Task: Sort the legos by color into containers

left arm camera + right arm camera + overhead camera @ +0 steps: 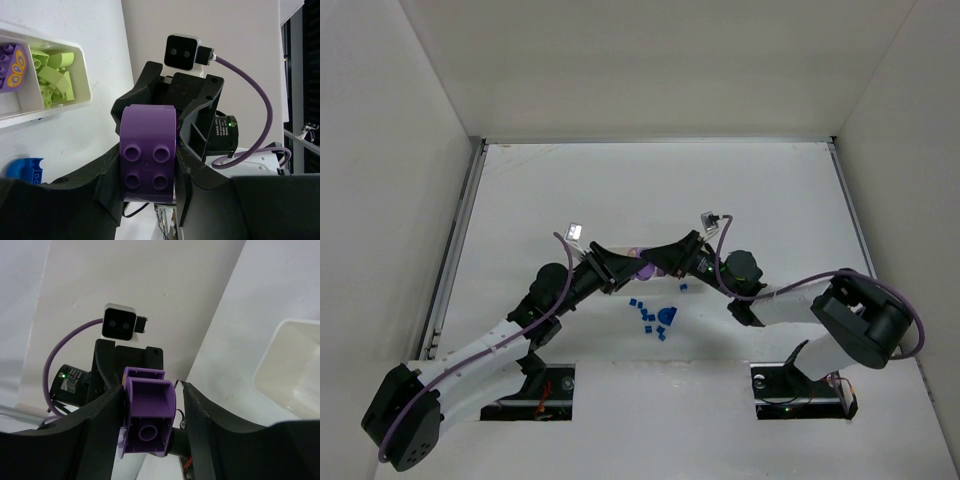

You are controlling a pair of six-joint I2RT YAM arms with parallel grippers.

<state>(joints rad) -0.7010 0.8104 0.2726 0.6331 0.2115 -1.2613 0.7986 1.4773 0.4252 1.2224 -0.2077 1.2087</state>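
Note:
A purple brick (644, 266) hangs in the air between my two grippers above the middle of the table. My left gripper (625, 272) is shut on it; the left wrist view shows its studs (148, 150) with both fingers pressed on its sides. My right gripper (662, 262) straddles the other end. In the right wrist view the brick's hollow underside (149, 410) touches one finger, with a small gap to the other. The white tray (85, 70) holds yellow-green pieces (55, 75) and a purple-and-orange piece (12, 60).
Several tiny blue bricks (642, 305) and a rounded blue piece (667, 316) lie on the table just below the grippers; the rounded one also shows in the left wrist view (25, 170). An empty tray compartment (270, 355) shows in the right wrist view.

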